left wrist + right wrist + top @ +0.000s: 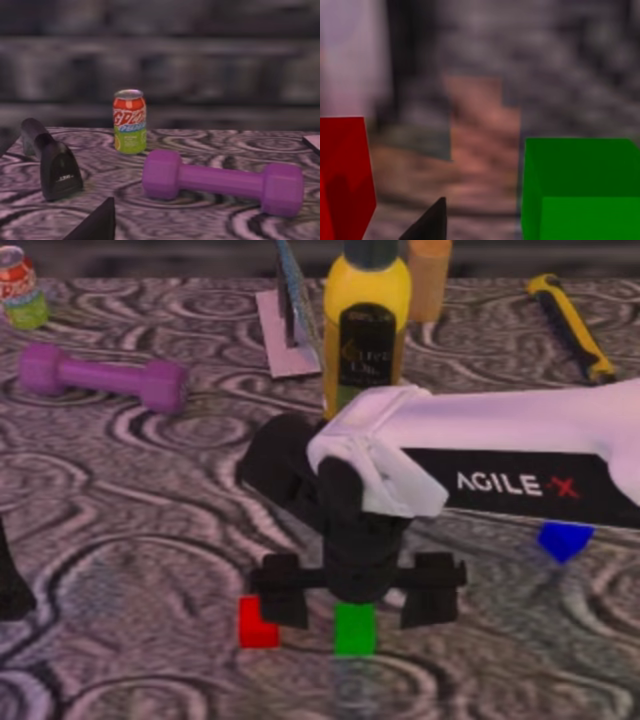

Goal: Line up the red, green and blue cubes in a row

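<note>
**Right gripper spread wide above the green cube**

While the left arm (12, 585) sits parked at the table's left edge, the top view shows the right AgileX arm (500, 455) reaching in from the right, its right gripper (356, 602) released, fingers spread wide and holding nothing. The green cube (354, 629) lies between those fingers at the near edge, the red cube (256, 624) just left of it, partly hidden by the left finger. The blue cube (565, 540) sits well apart to the right. Farther back stand a yellow bottle (365, 325), a purple dumbbell (100, 375), a soda can (22, 290) and a yellow utility knife (570, 325).

From the left wrist view, the dumbbell (222, 182), can (129, 121) and a black barcode scanner (52, 162) appear.

Through the right wrist view, red cube (345, 172) and green cube (580, 187) rest apart on the table.
</note>
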You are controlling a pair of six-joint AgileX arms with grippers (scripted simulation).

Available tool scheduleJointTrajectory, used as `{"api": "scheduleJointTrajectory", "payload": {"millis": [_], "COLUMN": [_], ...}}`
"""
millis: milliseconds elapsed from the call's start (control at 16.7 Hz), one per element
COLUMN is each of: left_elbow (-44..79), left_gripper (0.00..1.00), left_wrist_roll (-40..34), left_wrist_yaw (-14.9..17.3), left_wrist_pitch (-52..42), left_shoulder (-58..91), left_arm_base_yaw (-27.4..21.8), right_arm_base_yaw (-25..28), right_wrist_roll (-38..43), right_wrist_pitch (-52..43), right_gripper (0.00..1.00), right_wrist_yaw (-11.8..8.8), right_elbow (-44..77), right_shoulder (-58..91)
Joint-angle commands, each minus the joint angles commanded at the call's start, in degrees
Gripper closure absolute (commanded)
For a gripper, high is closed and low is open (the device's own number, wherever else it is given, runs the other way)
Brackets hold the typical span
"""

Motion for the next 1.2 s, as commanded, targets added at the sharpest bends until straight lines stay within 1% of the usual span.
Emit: {"api": "scheduleJointTrajectory", "payload": {"millis": [360, 660, 780, 1080, 1200], "left_elbow": [0.0, 0.0, 0.0, 0.0, 0.0], "left_gripper": [0.0, 0.0, 0.0, 0.0, 0.0], "left_wrist_roll": [0.0, 0.0, 0.0, 0.0, 0.0], "left_wrist_yaw": [0.0, 0.0, 0.0, 0.0, 0.0], "left_wrist_pitch": [0.0, 0.0, 0.0, 0.0, 0.0], "left_shoulder": [0.0, 0.0, 0.0, 0.0, 0.0], "left_arm_base_yaw": [0.0, 0.0, 0.0, 0.0, 0.0], "right_arm_base_yaw": [0.1, 0.4, 0.5, 0.2, -0.7], "right_wrist_roll": [0.0, 0.1, 0.1, -0.1, -1.9], "right_wrist_pitch": [-1.0, -11.3, -13.9, -14.1, -14.0], "right_gripper": [0.0, 0.0, 0.0, 0.0, 0.0], "right_wrist_yaw": [0.0, 0.0, 0.0, 0.0, 0.0], "right_elbow": [0.9, 7.8, 9.7, 9.9, 9.7], "right_shoulder": [-0.3, -3.0, -4.0, -4.1, -4.1]}}
